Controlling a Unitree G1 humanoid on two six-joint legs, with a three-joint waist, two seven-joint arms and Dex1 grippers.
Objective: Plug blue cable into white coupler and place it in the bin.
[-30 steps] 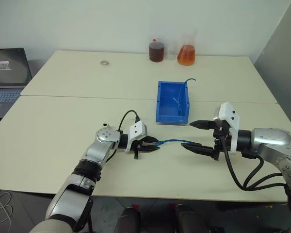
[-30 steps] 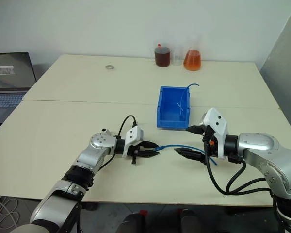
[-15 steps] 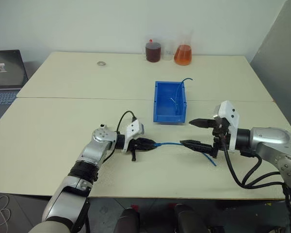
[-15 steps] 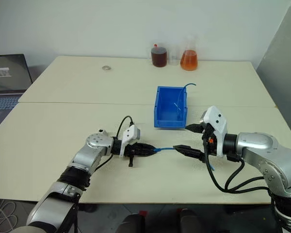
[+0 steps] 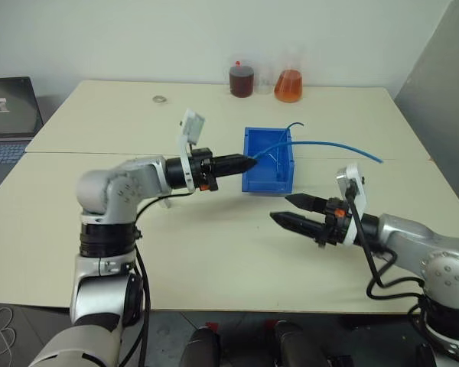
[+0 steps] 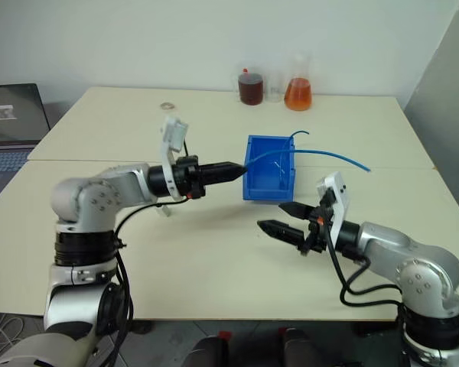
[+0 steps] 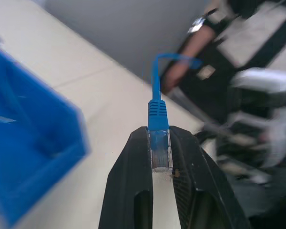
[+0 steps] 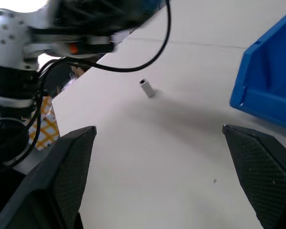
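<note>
Clamping the clear plug end of the blue cable (image 5: 321, 143), the left gripper (image 5: 245, 162) is held raised in front of the bin (image 5: 249, 164), jaws shut on the plug as seen in the left wrist view. The cable is judged light and floppy; its free length arcs off to the right above the table (image 5: 99, 222), so it is best held at the stiff plug. The white coupler (image 8: 146, 88) lies loose on the table under the left arm, not yet taken; small, rigid, likely slippery, best pinched across its sides. The bin holds a thin teal cable (image 5: 291, 128) poking over its far rim. The right gripper (image 5: 287, 209) hovers spread wide, empty. Two flasks (image 5: 289, 86) with dark and orange liquid stand at the far edge.
</note>
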